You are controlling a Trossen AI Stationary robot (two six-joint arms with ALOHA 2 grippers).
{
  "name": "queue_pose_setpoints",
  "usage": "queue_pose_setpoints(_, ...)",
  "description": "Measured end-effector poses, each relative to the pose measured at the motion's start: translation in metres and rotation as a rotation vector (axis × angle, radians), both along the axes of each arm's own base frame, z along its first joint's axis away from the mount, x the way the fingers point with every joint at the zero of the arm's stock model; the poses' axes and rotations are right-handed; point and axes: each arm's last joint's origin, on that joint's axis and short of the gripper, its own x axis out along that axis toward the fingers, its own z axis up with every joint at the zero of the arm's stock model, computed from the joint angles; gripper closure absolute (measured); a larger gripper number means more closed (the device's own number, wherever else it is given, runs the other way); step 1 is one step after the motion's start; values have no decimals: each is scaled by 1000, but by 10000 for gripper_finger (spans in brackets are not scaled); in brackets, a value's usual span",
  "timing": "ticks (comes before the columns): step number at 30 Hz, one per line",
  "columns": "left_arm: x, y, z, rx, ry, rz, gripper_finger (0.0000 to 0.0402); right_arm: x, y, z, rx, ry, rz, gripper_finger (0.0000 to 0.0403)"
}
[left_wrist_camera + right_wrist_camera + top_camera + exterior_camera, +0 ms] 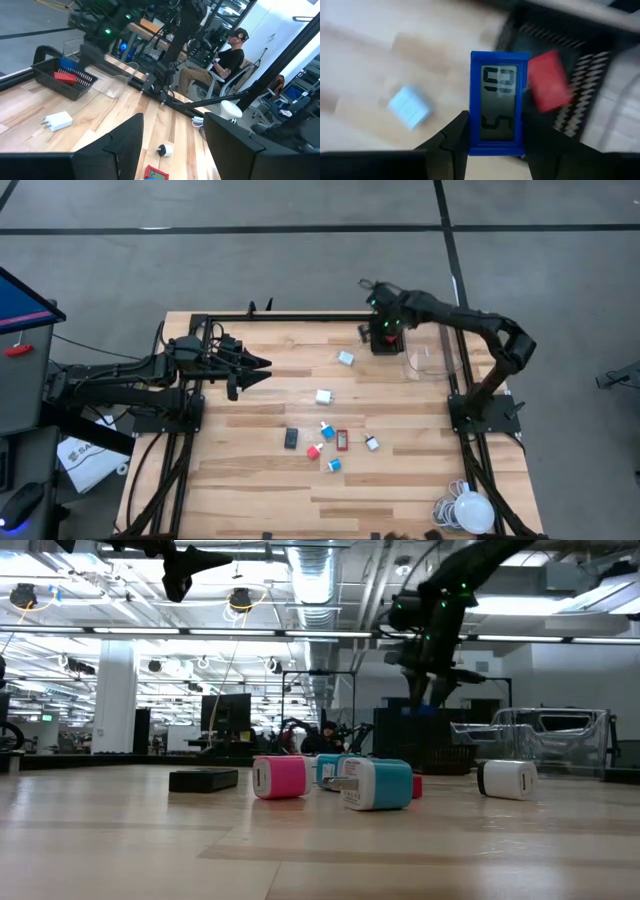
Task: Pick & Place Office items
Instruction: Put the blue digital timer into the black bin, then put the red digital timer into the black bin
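My right gripper (pixel 385 332) hangs over the small black tray (pixel 592 95) at the table's far side, shut on a blue-framed digital display (pixel 500 100). A red piece (pixel 549 82) lies in the tray. A light blue block (pixel 410 106) rests on the wood beside the tray. The other office items lie loose mid-table: a white block (pixel 323 396), a black one (pixel 291 438), blue ones (pixel 327 430), a red-framed one (pixel 342 440) and a pink one (pixel 280 778). My left gripper (pixel 262 365) is open and hovers above the table's left half. My right gripper pinches the blue-framed display between its two fingers (pixel 457 137), which lie on the two long side edges at its lower end (pixel 497 144). The fingers come from above, pointing down. The display is lifted clear and hangs over the tray's edge.
A clear bin (pixel 432 363) stands right of the tray. A white ball lamp with its cable (pixel 473 510) sits at the near right corner. A seated person (pixel 225 62) is beyond the table. Bare wood lies along the near edge and under the left arm.
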Motion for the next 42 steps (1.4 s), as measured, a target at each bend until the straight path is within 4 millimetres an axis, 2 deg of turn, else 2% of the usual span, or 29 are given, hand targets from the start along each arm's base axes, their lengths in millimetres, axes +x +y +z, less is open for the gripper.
queue_pose_setpoints(3,0,0,0,1,0,3,198,-15,-21,1,-7,-17,-82,263)
queue_pose_setpoints(7,0,0,0,17,1,2,198,-28,-35,0,9,-45,-147,263)
queue_pose_setpoints(11,0,0,0,19,2,2,198,-23,-38,-10,42,-40,-147,263)
queue_pose_setpoints(16,0,0,0,18,1,2,198,-6,-38,-43,112,28,-114,263)
queue_pose_setpoints(21,0,0,0,-3,0,4,198,1,-40,-61,132,63,-93,263)
queue_pose_setpoints(29,0,0,0,-11,-1,4,198,-2,-48,-58,81,53,-101,253)
queue_pose_setpoints(38,0,0,0,-11,-1,4,198,-2,-48,-58,73,69,-38,191)
queue_pose_setpoints(42,0,0,0,-12,-1,4,198,1,-44,-57,70,69,-12,178)
